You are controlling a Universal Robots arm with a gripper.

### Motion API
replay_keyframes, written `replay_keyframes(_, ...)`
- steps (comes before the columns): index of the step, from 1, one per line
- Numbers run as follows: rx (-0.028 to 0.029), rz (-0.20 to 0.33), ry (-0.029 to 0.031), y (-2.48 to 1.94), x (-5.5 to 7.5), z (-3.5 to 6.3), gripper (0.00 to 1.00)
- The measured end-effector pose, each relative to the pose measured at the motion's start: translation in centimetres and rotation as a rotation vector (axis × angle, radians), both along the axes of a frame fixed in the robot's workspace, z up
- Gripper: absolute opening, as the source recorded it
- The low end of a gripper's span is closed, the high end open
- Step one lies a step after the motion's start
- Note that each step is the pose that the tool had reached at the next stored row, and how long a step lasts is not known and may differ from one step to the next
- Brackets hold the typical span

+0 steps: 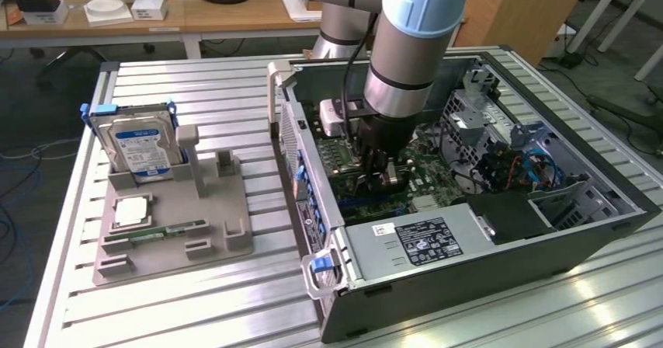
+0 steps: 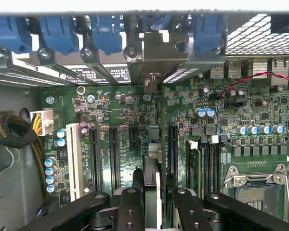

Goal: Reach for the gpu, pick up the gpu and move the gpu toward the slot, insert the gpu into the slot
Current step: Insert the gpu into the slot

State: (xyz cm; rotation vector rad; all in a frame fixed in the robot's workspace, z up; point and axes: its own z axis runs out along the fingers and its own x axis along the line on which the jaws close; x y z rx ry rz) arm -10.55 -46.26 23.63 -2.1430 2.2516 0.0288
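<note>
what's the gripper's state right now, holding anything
Gripper: closed on the gpu, which it holds edge-on over the motherboard.

Ext. view: desk (image 1: pixel 207 309) carries two things side by side, a gap betw. them; holder tray (image 1: pixel 176 247) twd 9 o'clock, open PC case (image 1: pixel 580 231) twd 3 o'clock. On tray: hard drive (image 1: pixel 140 142) upright at its 11 o'clock corner; chip (image 1: pixel 133 210) flat at 6 o'clock of the drive; memory stick (image 1: pixel 166 230) lying just 6 o'clock of chip. In case: motherboard (image 1: pixel 440 185) on the floor; power supply (image 1: pixel 414 243) at the 6 o'clock end. Arm (image 1: pixel 404 60) reaches in from 12 o'clock; claw (image 1: pixel 378 177) over motherboard, gpu (image 2: pixel 153 161) edge-on, gripped betw. its fingers (image 2: pixel 130 202), amid the expansion slots (image 2: pixel 113 154).
</note>
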Motion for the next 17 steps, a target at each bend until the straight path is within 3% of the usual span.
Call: replay_keyframes(17,0.0005,0.000,-0.0024,0.01,0.00,-0.13,0.27)
